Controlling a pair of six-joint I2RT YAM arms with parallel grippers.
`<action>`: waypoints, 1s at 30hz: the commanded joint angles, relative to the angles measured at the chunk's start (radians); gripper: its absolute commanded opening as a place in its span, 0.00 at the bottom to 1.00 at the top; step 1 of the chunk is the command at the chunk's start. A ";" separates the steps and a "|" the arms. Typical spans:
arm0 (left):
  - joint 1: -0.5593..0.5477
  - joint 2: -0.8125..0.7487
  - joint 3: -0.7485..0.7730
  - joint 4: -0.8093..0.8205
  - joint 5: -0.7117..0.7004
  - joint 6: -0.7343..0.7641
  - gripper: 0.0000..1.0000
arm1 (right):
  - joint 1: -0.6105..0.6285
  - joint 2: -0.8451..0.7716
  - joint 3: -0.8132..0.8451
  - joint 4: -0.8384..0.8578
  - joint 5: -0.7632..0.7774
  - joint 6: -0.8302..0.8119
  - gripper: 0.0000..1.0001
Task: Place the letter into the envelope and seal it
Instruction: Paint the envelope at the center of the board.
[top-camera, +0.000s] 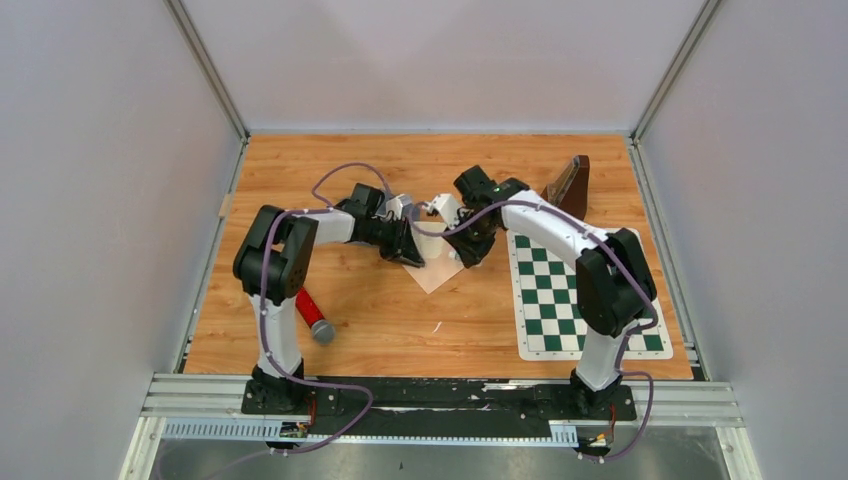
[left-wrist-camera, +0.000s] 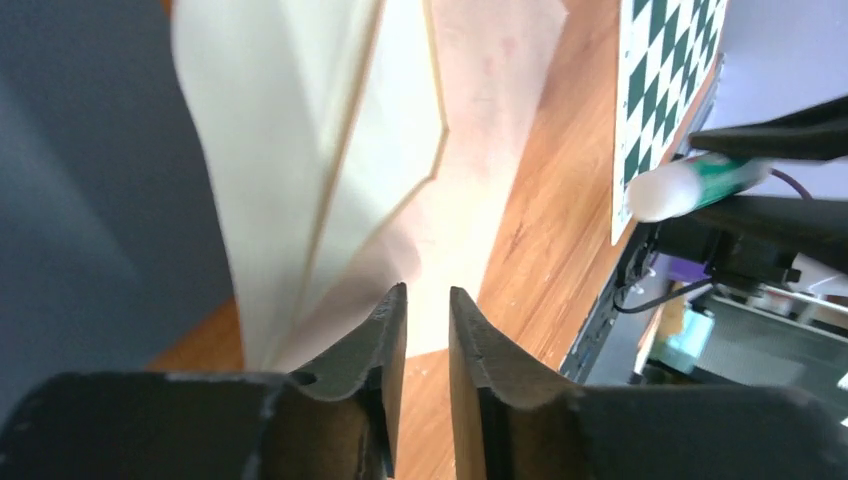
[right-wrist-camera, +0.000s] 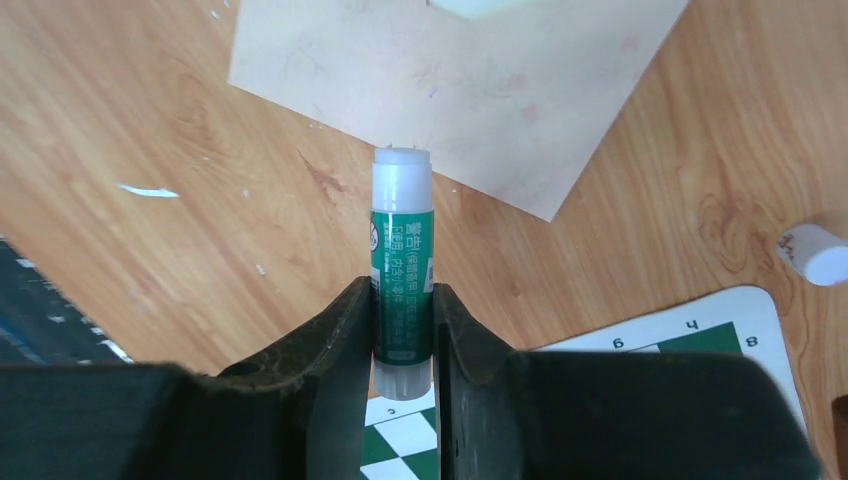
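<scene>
Step in hand: sealing, at the gluing stage.

Right hand (right-wrist-camera: 401, 288) is clamping a glue stick (right-wrist-camera: 402, 240) by its lower body. The stick's white end is pointing ahead of the fingers and hanging just short of the near edge of the envelope (right-wrist-camera: 450, 90). What looks like its cap (right-wrist-camera: 815, 252) is lying off to this hand's right on the surface (right-wrist-camera: 150, 120).

Left hand (left-wrist-camera: 428, 292) is showing its fingers a narrow slit apart, with nothing seen pinched between them. The flap (left-wrist-camera: 300, 150) is standing up just ahead and left of those fingers, its pointed edge raised off the envelope body. Whether a finger is touching it, I cannot tell.

The letter is not showing anywhere on its own; I am judging it to be already inside.

From the top camera, both hands are meeting over the envelope, one at either side.

Next move, as I judge it:
- Right hand is needing to bring the stick's end forward and down onto the flap's inner edge, or the strip beneath it, and drag lightly.
- Left hand is needing to hold the flap up and stop the envelope sliding, then press the flap shut.
</scene>
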 joint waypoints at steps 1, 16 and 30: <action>0.004 -0.262 -0.092 0.198 -0.084 0.101 0.37 | -0.121 -0.059 0.150 -0.139 -0.278 0.048 0.00; -0.185 -0.717 -0.318 0.403 -0.207 1.631 0.62 | -0.195 0.117 0.503 -0.374 -0.608 0.011 0.00; -0.280 -0.647 -0.263 0.361 -0.184 1.718 0.60 | -0.186 0.027 0.391 -0.323 -0.637 0.068 0.00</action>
